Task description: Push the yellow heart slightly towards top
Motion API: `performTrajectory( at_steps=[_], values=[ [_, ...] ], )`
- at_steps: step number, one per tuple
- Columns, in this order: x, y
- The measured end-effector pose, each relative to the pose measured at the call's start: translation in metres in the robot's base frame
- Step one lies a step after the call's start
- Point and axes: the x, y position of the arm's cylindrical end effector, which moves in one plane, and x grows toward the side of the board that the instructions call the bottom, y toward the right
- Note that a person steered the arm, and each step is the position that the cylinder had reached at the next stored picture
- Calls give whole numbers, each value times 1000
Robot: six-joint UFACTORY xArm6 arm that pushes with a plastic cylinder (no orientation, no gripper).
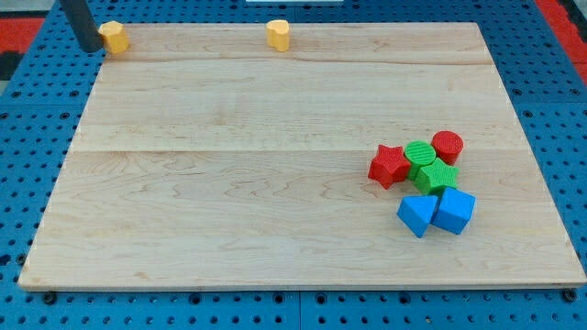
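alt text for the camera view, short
My tip sits at the wooden board's top-left corner, touching a yellow block; a second yellow block sits top centre. Red, green and blue blocks cluster at the view's right.

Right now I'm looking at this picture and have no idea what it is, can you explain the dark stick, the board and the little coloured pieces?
One camera looks down at a wooden board. The dark stick is a robot arm's rod; its tip sits at the view's top left, touching or nearly touching a yellow block. A second yellow block sits at the top edge. At the right lies a cluster: red star, red cylinder, two green blocks, two blue blocks. Nothing is held; the rod only pushes.
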Motion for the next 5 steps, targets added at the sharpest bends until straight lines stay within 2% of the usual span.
performTrajectory(
  at_steps=[2, 4, 5],
  values=[
    [-7, 0],
    [-41, 22],
    [-44, 22]
  ],
)
